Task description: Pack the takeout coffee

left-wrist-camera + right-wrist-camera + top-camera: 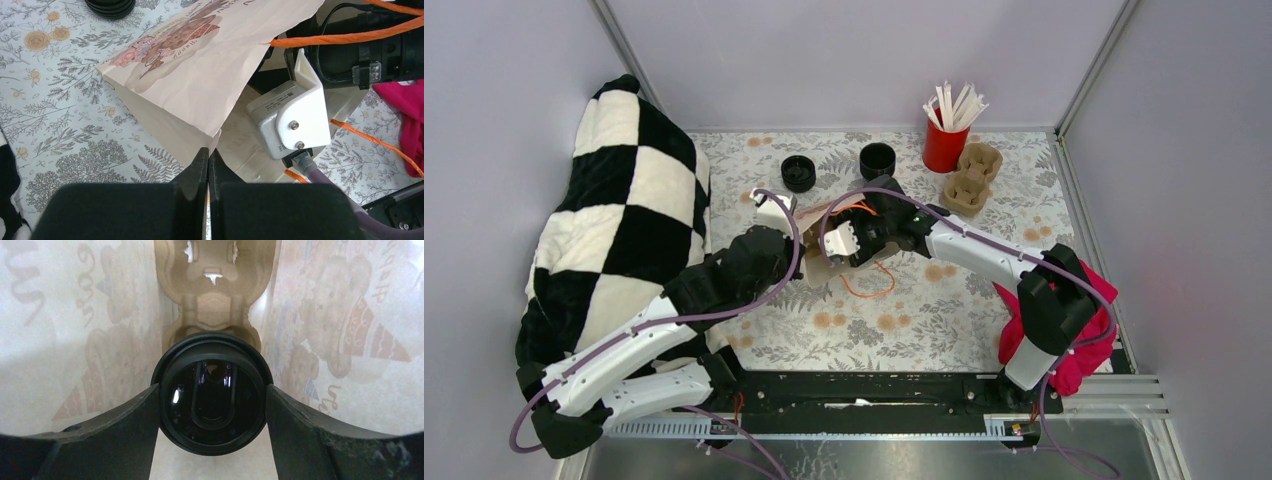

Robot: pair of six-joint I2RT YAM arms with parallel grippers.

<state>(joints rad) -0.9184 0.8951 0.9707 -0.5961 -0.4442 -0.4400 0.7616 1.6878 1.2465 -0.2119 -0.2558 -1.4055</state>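
The takeout coffee point(212, 400), a black cup with a round black lid, is gripped at its sides by my right gripper point(212, 391). Both are inside the printed paper bag point(75, 340), just above a brown pulp carrier point(215, 305) that sits deeper in the bag. From above, the right gripper's tips are hidden in the bag's mouth point(822, 258). My left gripper point(208, 152) is shut on the edge of the bag point(200, 65) and holds it open; it also shows in the top view point(774, 215).
One more black cup and a stack of black lids stand at the back. A red cup of white sticks point(944, 147) and a pulp carrier point(972, 178) are back right. A checkered cloth point(624, 220) lies left, a red cloth point(1074, 330) right. An orange bag handle point(869, 285) trails on the table.
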